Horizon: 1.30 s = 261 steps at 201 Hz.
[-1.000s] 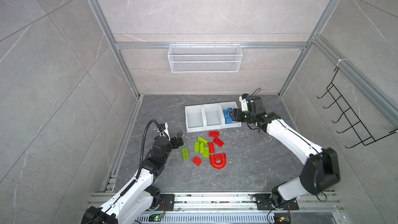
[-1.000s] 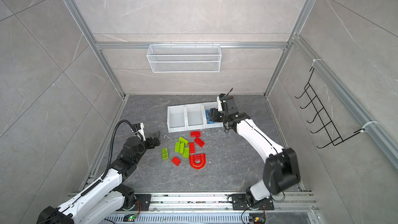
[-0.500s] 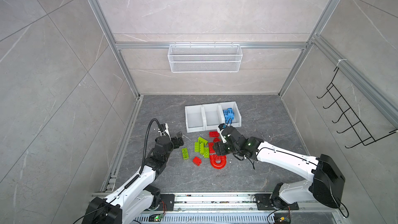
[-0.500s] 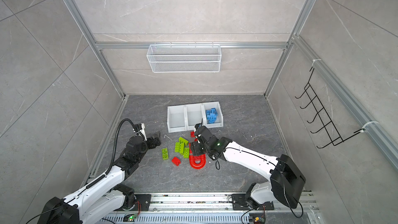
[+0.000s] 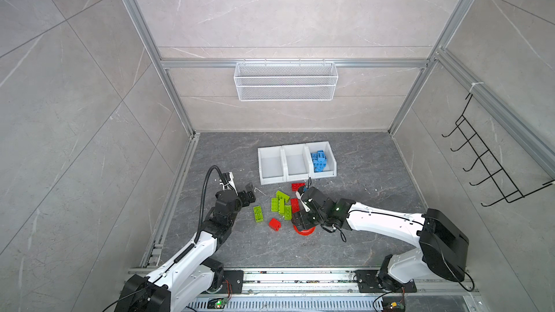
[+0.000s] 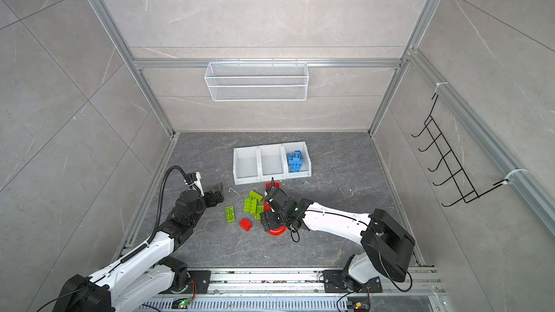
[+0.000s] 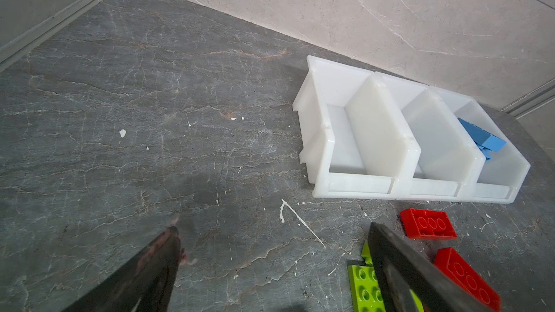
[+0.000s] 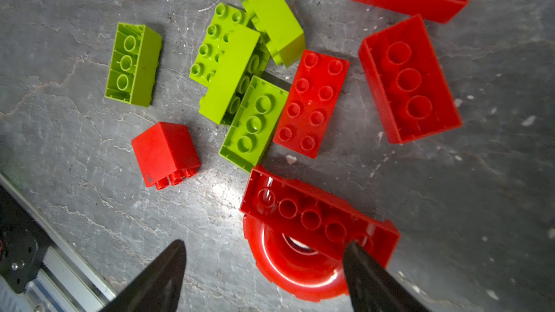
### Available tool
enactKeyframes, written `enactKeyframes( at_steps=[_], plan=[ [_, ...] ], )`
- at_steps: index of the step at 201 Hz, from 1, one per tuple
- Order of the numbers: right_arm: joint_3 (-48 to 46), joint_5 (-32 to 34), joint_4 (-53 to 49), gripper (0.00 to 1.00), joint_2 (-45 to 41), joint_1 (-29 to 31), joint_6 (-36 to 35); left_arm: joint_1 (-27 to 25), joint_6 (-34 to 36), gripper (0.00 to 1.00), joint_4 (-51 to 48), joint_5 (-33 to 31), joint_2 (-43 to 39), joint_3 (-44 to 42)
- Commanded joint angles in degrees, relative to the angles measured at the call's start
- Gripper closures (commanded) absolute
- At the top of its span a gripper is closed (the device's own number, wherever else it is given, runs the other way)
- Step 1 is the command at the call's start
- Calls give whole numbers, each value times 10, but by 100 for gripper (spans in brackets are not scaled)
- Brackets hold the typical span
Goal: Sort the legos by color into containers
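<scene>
Nearest, the right hand (image 8: 265, 246) hangs open over the red arch (image 8: 312, 220), which lies on the table (image 5: 345, 259); one fingertip is at the arch's end and nothing is gripped. Just beyond lie a small red brick (image 5: 274, 224), the lime green legos (image 5: 280, 205) in a loose cluster, and flat red bricks (image 5: 297, 186). To their left, the left hand (image 7: 271, 229) is spread wide above bare table. Farthest back stand the containers (image 5: 271, 180), with blue legos (image 5: 319, 161) in the rightmost one.
</scene>
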Motion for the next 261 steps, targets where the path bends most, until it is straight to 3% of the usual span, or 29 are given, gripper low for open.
enactKeyframes(
  at_steps=[1, 29, 67, 105, 169, 196, 217, 234, 261],
  plan=[
    [-15, -48, 45, 5, 9, -24, -18, 2, -2, 1, 20, -6, -20, 0],
    [-10, -80, 56, 5, 29, -48, -26, 3, 1, 1, 30, -11, -32, -11],
    [-34, -146, 109, 17, 42, -78, -21, 3, 0, 1, 28, -9, -28, -8],
    [-59, -166, 110, 24, 43, -89, -19, 3, 4, 1, 30, -9, -26, -8],
    [-164, -192, 116, 36, -78, -78, 46, 3, 3, 1, 31, -9, -16, -5],
    [-155, -115, 27, 36, -123, -25, 55, 3, 3, 1, 31, -9, -8, -2],
    [-116, -33, -55, 37, -125, -18, 48, 3, 3, 1, 30, -8, -8, -2],
    [-78, 7, -90, 39, -97, -18, 32, 3, 3, 1, 30, -5, -10, -2],
    [-23, 10, -97, 40, -20, -15, 10, 3, 3, 1, 26, -9, -13, -1]
  ],
)
